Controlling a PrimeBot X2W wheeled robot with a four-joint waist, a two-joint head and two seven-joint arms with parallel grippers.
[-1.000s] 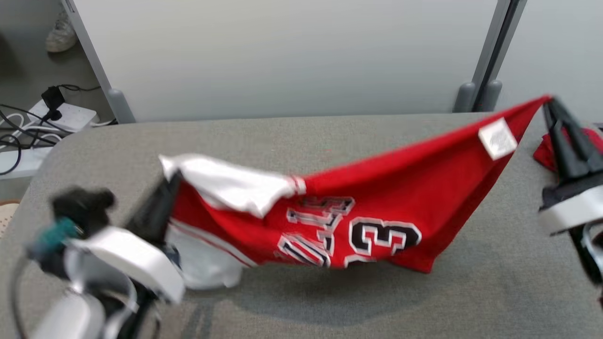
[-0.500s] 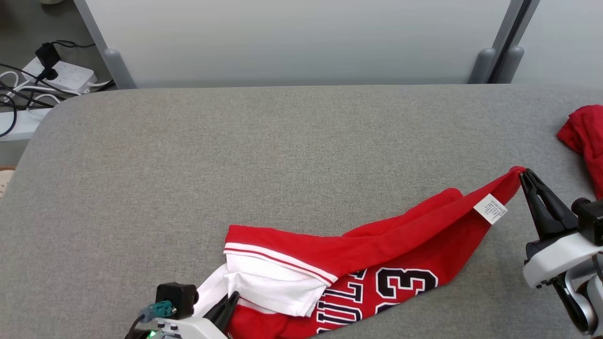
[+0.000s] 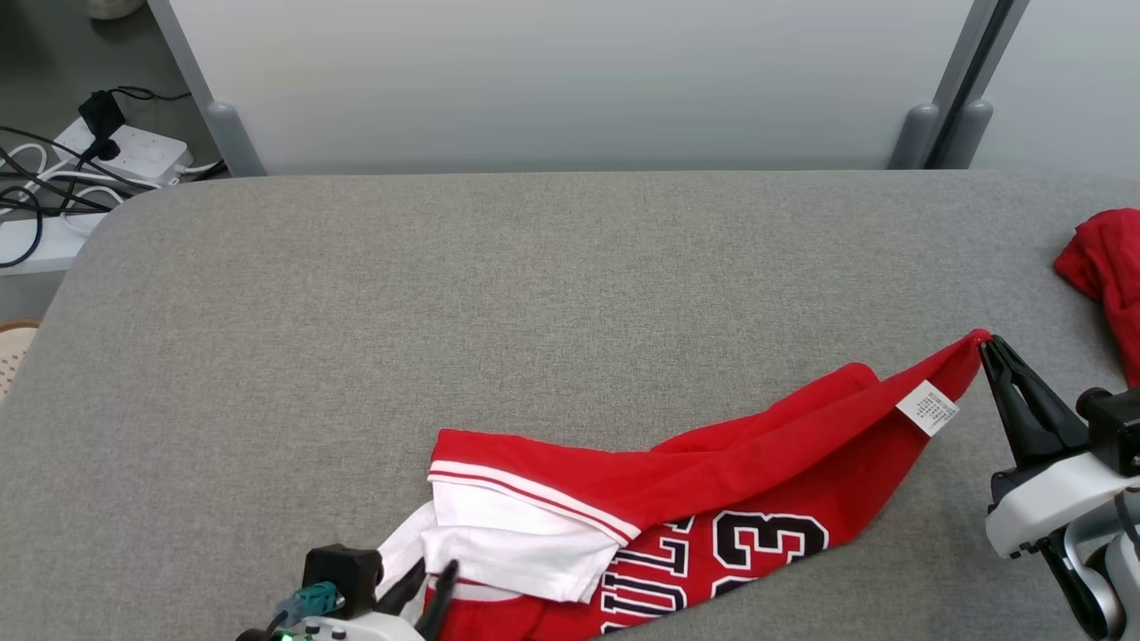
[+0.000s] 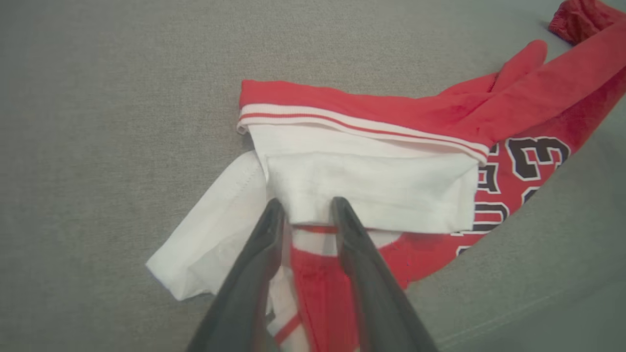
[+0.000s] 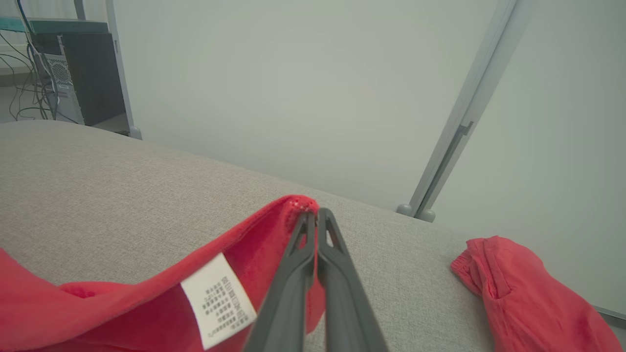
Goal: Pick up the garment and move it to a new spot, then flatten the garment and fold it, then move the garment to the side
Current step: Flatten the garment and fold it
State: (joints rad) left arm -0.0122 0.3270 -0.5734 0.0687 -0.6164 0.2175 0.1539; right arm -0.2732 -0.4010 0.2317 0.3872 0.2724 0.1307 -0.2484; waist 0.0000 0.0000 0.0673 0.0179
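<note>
The red garment point(image 3: 712, 472) with white sleeves lies rumpled on the near right part of the grey tabletop point(image 3: 445, 285). The right tool point(image 3: 987, 345) is pinched tight on its far corner, beside the white label point(image 3: 928, 408). The left tool point(image 3: 434, 572) stands parted, its fingers astride the red edge under the white sleeve. Another red cloth point(image 3: 1104, 267) lies at the right edge.

— Look of the jersey point(image 3: 757, 463)?
— Red, white at the left end, black-and-white "23" facing up.
— Lying how?
— Rumpled, folded over itself, near the desk's point(image 3: 445, 294) front edge; right corner raised, white label point(image 3: 927, 413) beside it.
</note>
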